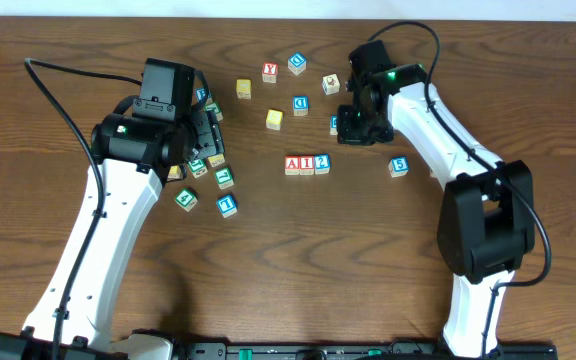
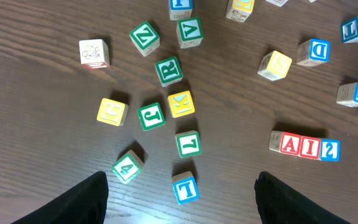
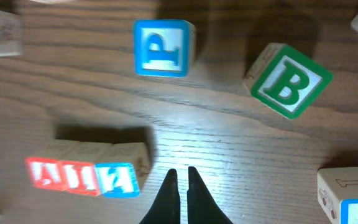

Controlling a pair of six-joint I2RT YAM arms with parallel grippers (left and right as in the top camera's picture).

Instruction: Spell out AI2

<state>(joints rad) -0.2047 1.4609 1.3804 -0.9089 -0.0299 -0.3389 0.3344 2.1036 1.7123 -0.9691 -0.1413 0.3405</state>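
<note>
Overhead, the red A block (image 1: 292, 165), red I block (image 1: 307, 165) and blue 2 block (image 1: 322, 163) sit touching in one straight row near the middle of the table (image 1: 268, 270), reading AI2 from the robot's side. The right wrist view shows the same row low on the left, blurred, with pale light on the wood just beside it. The right gripper (image 1: 353, 120) hangs near the row, up and to its right. Its fingers (image 3: 169, 199) are drawn together to a thin slit with nothing between them. A blue P block (image 3: 162, 48) and a tilted green B block (image 3: 288, 81) lie beyond them. Left of the row, the left gripper (image 1: 206, 130) is over a loose scatter of green and yellow blocks. Its fingers (image 2: 86, 202) are spread wide at the frame's lower corners and hold nothing. A blue T block (image 2: 185, 188) and a green 4 block (image 2: 128, 167) lie between them. Farther back sit a red Y block (image 1: 269, 72) and a blue D block (image 1: 301, 104), and a blue 5 block (image 1: 398, 166) sits right of the row. The surface is dark brown wood with a strong grain running side to side. Black cables loop over both arms. Only a pale strip of the room shows past the table.
</note>
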